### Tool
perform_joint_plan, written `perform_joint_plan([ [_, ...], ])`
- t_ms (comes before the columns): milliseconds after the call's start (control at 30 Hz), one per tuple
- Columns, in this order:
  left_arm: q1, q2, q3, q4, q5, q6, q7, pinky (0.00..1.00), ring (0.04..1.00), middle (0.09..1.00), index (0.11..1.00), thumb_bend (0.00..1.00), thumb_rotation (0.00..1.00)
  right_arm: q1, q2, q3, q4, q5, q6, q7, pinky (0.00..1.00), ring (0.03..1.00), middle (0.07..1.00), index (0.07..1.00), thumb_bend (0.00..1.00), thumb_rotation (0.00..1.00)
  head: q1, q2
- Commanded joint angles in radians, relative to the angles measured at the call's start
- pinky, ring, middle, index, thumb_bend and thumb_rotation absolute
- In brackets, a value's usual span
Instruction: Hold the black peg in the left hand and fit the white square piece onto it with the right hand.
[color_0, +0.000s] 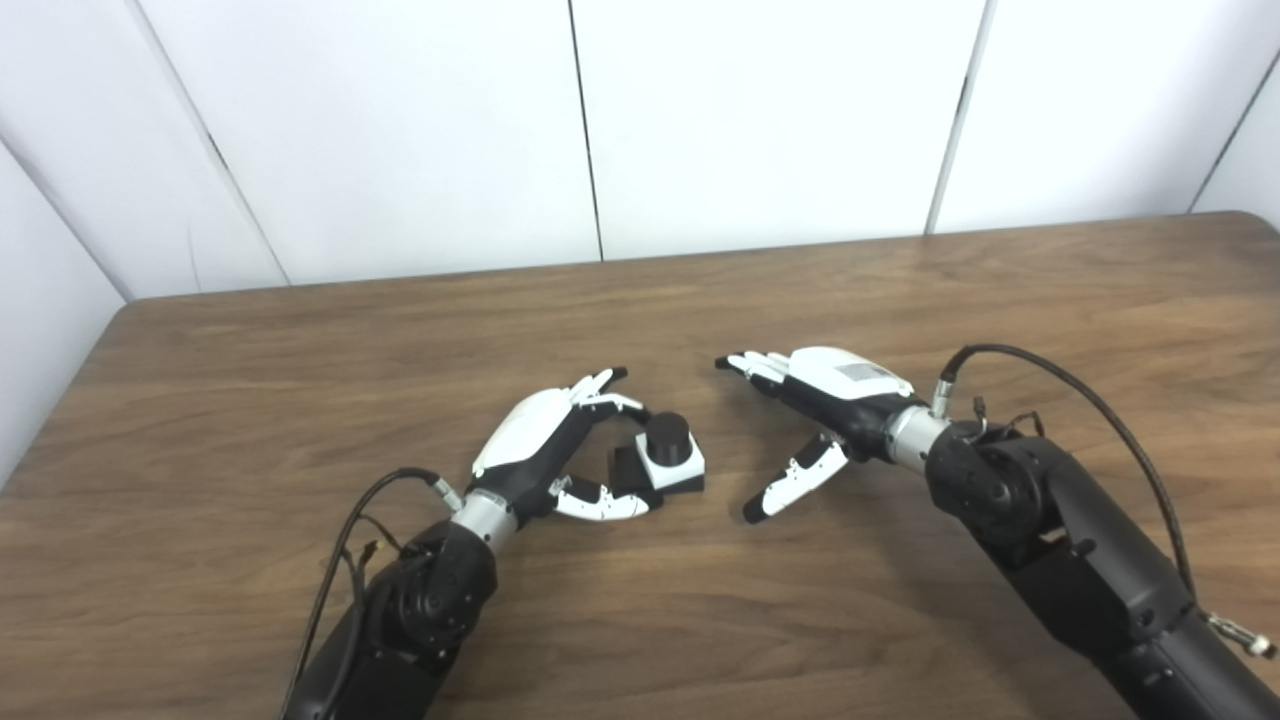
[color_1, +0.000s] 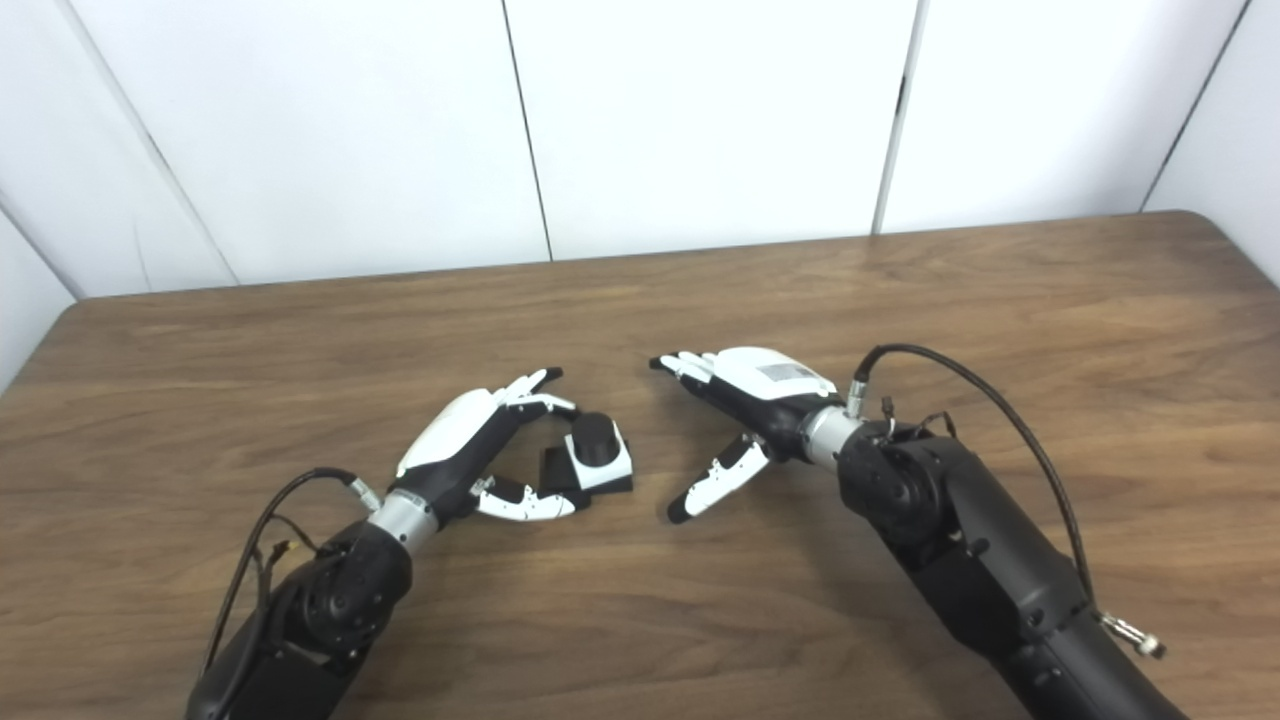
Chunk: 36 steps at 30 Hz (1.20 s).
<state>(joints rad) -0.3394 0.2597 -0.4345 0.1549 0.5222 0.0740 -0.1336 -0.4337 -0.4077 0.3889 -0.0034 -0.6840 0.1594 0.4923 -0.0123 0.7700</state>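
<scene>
The left hand (color_0: 545, 450) is cupping round the assembly, fingers curling over its far side and thumb lying along its near side; whether they are actually pressing on it cannot be told from either view. Just beyond the thumb, the black peg (color_0: 668, 436) is standing upright on the surface (color_0: 900, 620), and the white square piece (color_0: 672, 466) is sitting around the peg's lower part, apparently already seated on a dark base. The right hand (color_0: 815, 415) is resting well apart to the right of the assembly, fingers spread and holding nothing.

Handling judgement: both parts are appearing rigid, light and smooth, likely moulded plastic, so slipping under a loose grip is the main concern rather than breakage. The peg is best taken low, at its base block, leaving the cylinder free. The white piece is best pinched across two opposite flat edges, keeping it level.
</scene>
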Motion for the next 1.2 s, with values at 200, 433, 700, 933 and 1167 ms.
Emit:
perform_joint_plan([
  [200,0.042,0.009,0.012,0.019,0.031,0.062,-0.040,0.96,1.000,1.000,0.950,1.00,0.28,0.006,-0.008,-0.011,-0.020,0.008,0.009,-0.001,0.93,0.999,1.000,1.000,1.00,0.49,0.001,0.002],
  [433,0.093,0.004,0.074,-0.021,0.011,0.036,-0.006,0.96,1.000,1.000,0.959,1.00,0.30,0.048,0.013,-0.050,-0.033,0.044,0.005,-0.050,0.94,0.988,1.000,1.000,1.00,0.48,0.002,0.004],
  [700,0.165,0.015,0.142,-0.089,-0.011,0.032,-0.003,0.91,1.000,1.000,0.916,0.99,0.25,0.093,0.016,-0.105,-0.058,0.112,-0.012,-0.106,0.94,0.977,0.999,1.000,1.00,0.50,0.005,0.002],
  [933,0.232,-0.024,0.227,-0.164,-0.120,-0.003,0.028,0.81,0.940,0.950,0.850,0.75,0.33,0.166,0.074,-0.184,-0.082,0.185,-0.066,-0.230,0.72,0.864,0.921,0.884,0.75,0.45,0.003,0.002],
  [1167,0.275,-0.106,0.296,-0.158,-0.170,-0.118,0.150,0.69,0.799,0.828,0.769,0.56,0.29,0.235,0.190,-0.239,-0.081,0.221,-0.129,-0.407,0.64,0.746,0.799,0.768,0.62,0.32,0.003,0.001],
])
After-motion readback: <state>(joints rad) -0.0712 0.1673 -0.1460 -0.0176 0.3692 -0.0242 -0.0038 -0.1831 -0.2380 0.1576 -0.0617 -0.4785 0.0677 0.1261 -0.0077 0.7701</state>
